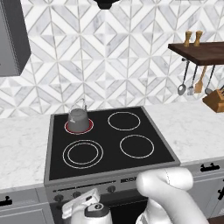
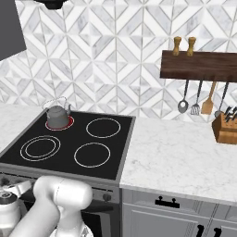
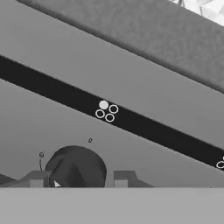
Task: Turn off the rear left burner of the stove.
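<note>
The stove (image 1: 144, 120) has a black glass top, and its rear left burner (image 1: 89, 127) glows red under a grey kettle (image 1: 78, 118). The right base view also shows that burner (image 2: 69, 123) and kettle (image 2: 58, 115). My gripper (image 1: 70, 205) is low at the stove's front panel, near the left knobs (image 1: 76, 194). In the hand view a dark round knob (image 3: 76, 168) lies between my fingertips (image 3: 37, 179), with the gripper (image 3: 78, 179) open around it and a small gap on the right side. Above the knob is a four-circle mark (image 3: 106, 110) with one circle filled white.
White marble counters (image 1: 22, 148) flank the stove. At the right, a wooden shelf (image 2: 199, 65) carries hanging utensils (image 2: 196, 99), with a knife block (image 2: 225, 127) on the counter below. Grey drawers with dark handles (image 2: 166, 202) run under the counter. My white arm (image 1: 168, 192) rises in front.
</note>
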You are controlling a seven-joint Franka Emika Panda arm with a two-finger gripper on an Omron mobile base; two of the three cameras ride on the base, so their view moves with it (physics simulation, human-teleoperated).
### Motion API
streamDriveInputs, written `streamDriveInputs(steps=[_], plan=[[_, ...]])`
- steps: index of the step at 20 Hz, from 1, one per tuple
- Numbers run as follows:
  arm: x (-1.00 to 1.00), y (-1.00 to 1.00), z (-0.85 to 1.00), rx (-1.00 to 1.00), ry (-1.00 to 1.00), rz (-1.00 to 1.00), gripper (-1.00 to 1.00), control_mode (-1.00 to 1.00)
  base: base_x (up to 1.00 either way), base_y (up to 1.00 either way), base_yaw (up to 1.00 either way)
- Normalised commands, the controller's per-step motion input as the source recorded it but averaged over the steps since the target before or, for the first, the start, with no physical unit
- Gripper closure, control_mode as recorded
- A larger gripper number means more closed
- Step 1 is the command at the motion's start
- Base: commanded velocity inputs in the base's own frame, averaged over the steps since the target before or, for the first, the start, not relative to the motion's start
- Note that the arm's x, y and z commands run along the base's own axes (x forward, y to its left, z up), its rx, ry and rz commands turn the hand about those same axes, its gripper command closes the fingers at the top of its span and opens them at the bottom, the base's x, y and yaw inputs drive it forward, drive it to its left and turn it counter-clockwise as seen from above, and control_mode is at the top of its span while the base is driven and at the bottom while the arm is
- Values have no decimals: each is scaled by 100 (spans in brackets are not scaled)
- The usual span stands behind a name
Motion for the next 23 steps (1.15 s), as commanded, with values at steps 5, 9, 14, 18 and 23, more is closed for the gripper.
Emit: streamDriveInputs(steps=[5, 9, 14, 18, 23], plan=[[-4, -32, 11, 49, 0, 0, 100, -100, 0, 0, 0], [0, -25, 21, 48, 0, 0, 100, -100, 0, 0, 0], [0, -21, 30, 44, 0, 0, 100, -100, 0, 0, 0], [0, -19, 34, 41, 0, 0, 100, -100, 0, 0, 0], [0, -19, 33, 35, 0, 0, 100, -100, 0, 0, 0]])
